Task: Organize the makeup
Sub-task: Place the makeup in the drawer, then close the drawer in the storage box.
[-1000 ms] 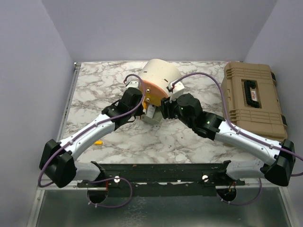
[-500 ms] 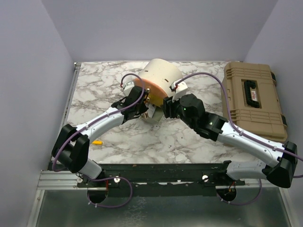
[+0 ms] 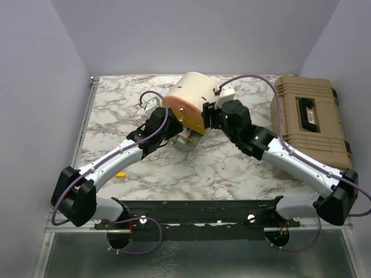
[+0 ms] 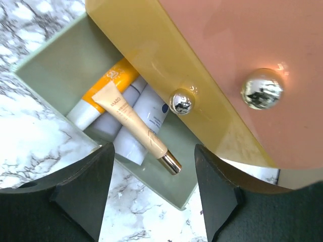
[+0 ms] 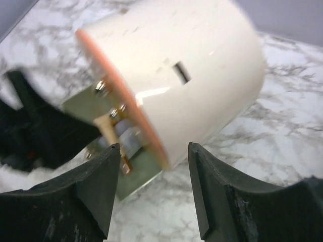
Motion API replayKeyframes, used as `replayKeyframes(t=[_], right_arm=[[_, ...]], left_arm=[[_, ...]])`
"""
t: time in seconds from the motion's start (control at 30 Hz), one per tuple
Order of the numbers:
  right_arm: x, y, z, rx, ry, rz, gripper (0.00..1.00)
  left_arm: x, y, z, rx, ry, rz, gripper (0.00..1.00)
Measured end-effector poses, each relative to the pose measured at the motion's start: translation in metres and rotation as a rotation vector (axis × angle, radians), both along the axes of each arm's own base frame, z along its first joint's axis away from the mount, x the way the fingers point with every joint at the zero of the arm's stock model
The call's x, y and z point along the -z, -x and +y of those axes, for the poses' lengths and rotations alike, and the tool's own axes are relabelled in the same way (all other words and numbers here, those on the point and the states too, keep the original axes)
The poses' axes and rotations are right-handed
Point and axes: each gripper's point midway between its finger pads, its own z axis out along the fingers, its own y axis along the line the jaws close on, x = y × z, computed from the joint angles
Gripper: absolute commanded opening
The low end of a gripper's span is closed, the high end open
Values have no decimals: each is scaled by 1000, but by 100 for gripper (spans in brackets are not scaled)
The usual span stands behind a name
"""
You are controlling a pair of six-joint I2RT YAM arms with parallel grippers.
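Partly hidden, tubes [image 4: 133,126] in drawer [image 4: 50,65] under case [image 4: 242,45], left fingers [image 4: 81,196] and right fingers [image 5: 86,196] spread, empty.

The top camera looks down from above the near edge over the whole bench [image 3: 116,110], the left wrist camera peers very close past the left end effector [image 4: 154,161] into the open drawer [image 4: 55,68] of the cream case [image 3: 197,90], and the right wrist camera, past the right end effector [image 5: 154,151], sees that same drawer from farther back.
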Motion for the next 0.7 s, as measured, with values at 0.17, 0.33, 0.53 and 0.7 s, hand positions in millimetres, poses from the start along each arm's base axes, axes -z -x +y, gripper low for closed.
replayKeyframes(t=[0.17,0.33,0.53,0.7], right_arm=[[-30,-67,-32,132,-75,-9,62],[-41,-131,-54,177,-162,34,62],[-1,-198,-59,123,-278,182,62],[25,-232,-47,-3,-391,288,62]], left_arm=[[-16,12,21,-26,-13,-78,61],[11,27,42,-52,-61,-62,49],[52,42,48,-22,-89,-21,44],[60,47,44,21,-58,-53,37]])
